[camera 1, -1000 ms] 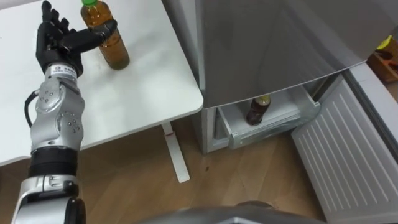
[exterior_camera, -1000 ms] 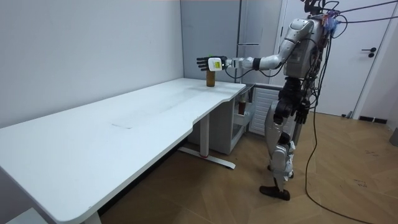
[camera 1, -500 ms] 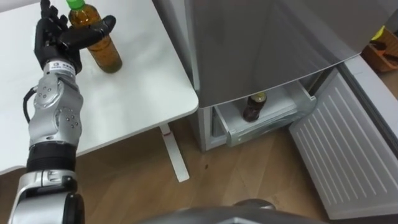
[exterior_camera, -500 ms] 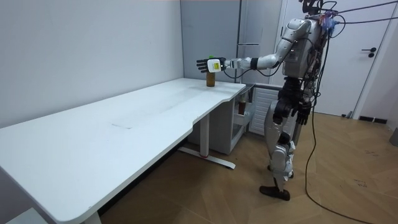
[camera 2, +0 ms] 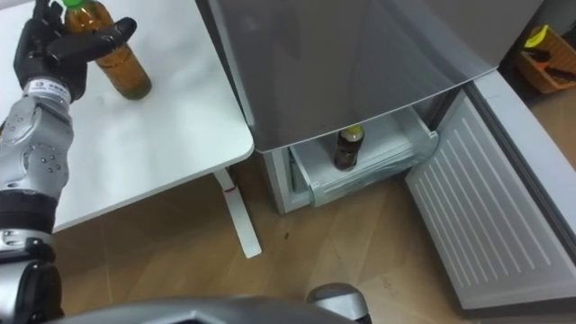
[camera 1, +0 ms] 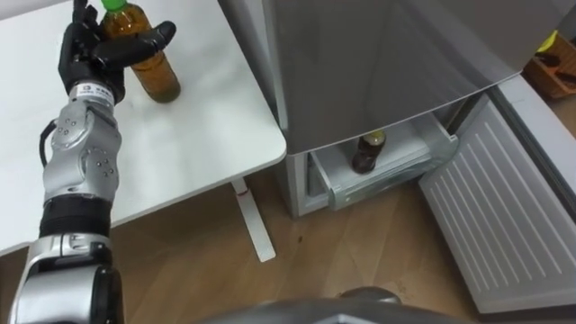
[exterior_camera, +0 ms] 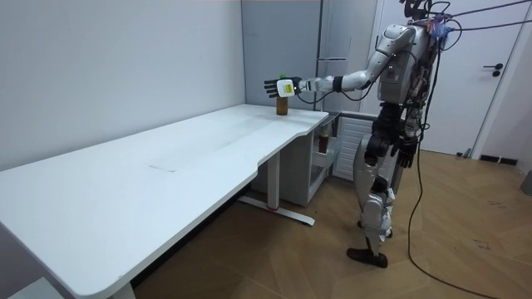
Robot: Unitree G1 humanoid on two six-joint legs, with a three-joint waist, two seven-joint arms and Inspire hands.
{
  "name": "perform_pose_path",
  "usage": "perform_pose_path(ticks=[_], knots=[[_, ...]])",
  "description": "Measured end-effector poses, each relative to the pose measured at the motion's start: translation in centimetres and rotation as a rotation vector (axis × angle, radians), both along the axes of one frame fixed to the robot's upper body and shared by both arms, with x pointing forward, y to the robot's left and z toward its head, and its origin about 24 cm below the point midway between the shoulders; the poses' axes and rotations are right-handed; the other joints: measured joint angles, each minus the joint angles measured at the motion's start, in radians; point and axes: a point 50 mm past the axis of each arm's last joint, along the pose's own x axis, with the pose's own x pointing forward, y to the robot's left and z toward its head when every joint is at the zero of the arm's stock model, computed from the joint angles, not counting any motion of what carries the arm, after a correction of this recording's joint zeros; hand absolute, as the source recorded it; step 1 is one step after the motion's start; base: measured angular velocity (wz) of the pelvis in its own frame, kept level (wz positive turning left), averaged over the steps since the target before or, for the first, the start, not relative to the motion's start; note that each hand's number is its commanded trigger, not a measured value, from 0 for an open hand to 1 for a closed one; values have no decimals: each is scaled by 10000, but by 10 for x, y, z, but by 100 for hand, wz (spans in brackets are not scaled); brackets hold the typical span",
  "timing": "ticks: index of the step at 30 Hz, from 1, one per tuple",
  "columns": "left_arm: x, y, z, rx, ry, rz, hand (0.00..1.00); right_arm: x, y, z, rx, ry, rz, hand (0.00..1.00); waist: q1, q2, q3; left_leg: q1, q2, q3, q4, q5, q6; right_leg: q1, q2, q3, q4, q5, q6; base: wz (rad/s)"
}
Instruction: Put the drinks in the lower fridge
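The left hand (camera 1: pixel 90 56) has closed in, so the tea bottle (camera 1: pixel 157 79), standing on the table (camera 1: pixel 189 144) at 11 o'clock, now sits between its thumb and its uncurled fingers. A grasp looks imminent. Another bottle (camera 1: pixel 364 153) already stands in the open fridge drawer (camera 1: pixel 396 175), to the right.

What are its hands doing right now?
Left hand: open, thumb across the green-capped drink bottle.
Right hand: hangs at its side, cannot be told.

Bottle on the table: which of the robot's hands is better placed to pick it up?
Left. Its left hand is open at the green-capped bottle on the white table, thumb across it; the right hand hangs at its side.
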Motion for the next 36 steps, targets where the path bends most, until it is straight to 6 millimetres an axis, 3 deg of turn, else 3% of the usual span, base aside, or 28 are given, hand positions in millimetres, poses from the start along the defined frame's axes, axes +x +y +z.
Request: perform_pose_path(ticks=[14, 19, 28, 32, 36], knots=[[-2, 4, -9, 403, 771, -289, 100, 0, 0, 0, -47, 48, 126, 0, -21, -30, -41, 14, 2, 5, 20, 1, 0, -12, -1, 26, -1, 12, -14, 0], [-3, -1, -15, 431, 1036, -480, 100, 11, -1, 0, -29, -239, 166, 0, -27, -26, -37, 26, 1, 2, 32, 2, 1, -14, -3, 28, 34, 12, -14, 0], [2, -23, -16, 901, 1202, -1688, 100, 67, -1, 4, -158, -2030, 1080, 0, 76, -19, -48, -106, 4, -227, 75, 5, 2, -12, -3, -97, -20, 18, -19, 5], [6, -37, -5, 824, 583, -1999, 100, 86, 12, 3, 249, -2734, 1476, 0, 439, -60, -66, -68, 19, -228, 71, 5, 1, 37, -6, -164, -10, 55, -46, -1], [6, -44, 6, 782, 0, -2159, 100, 101, 26, 3, 557, -3279, 2146, 0, 616, -102, -58, -106, 26, -421, 56, 5, 1, 135, -54, -651, -17, 60, -53, 10]])
